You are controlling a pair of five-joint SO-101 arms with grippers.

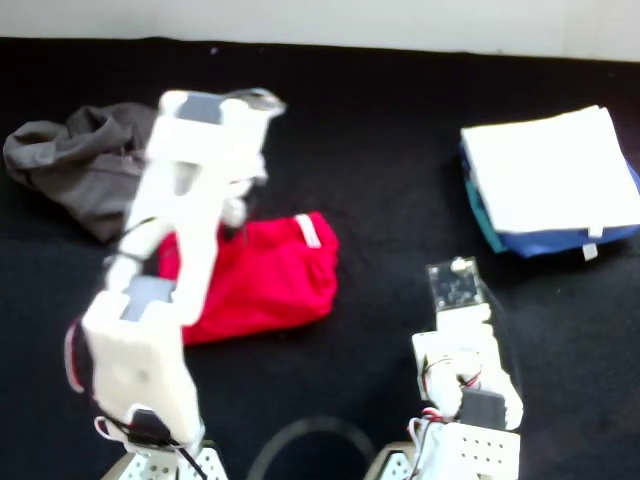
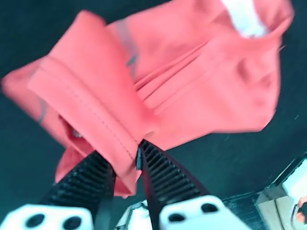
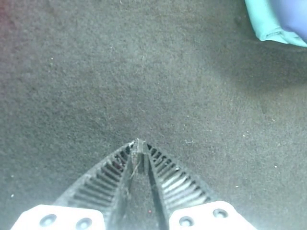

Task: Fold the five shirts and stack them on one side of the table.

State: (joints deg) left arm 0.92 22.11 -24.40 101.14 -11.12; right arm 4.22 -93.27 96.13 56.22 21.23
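1. Black cloth covers the table (image 1: 380,150), with a pale wall strip (image 1: 400,20) along its 12 o'clock edge in the high view.
2. A red shirt (image 1: 260,275) lies crumpled just off the table's centre toward 8 o'clock, its white neck label toward 1 o'clock.
3. The left arm (image 1: 170,260) rises from 7 o'clock and leans over the red shirt's 9 o'clock side.
4. In the left wrist view, the left gripper (image 2: 122,158) is clenched on a stitched hem of the red shirt (image 2: 192,81). The fold of cloth is pinched between the ribbed fingers (image 2: 163,177) and lifted off the table.
5. A grey shirt (image 1: 75,165) sits in an unfolded heap at 10 o'clock, near the left arm's upper end.
6. At 2 o'clock lies a stack of folded shirts: a white shirt (image 1: 550,170) on top, a blue shirt (image 1: 560,240) beneath it, and a teal shirt (image 1: 483,215) showing at the stack's 8 o'clock edge.
7. The right arm (image 1: 465,350) stands at 5 o'clock, on the stack's 7 o'clock side.
8. The right gripper (image 3: 139,143) is clenched with nothing in it, its tips meeting over bare cloth, with the teal shirt's (image 3: 273,24) corner nearby.
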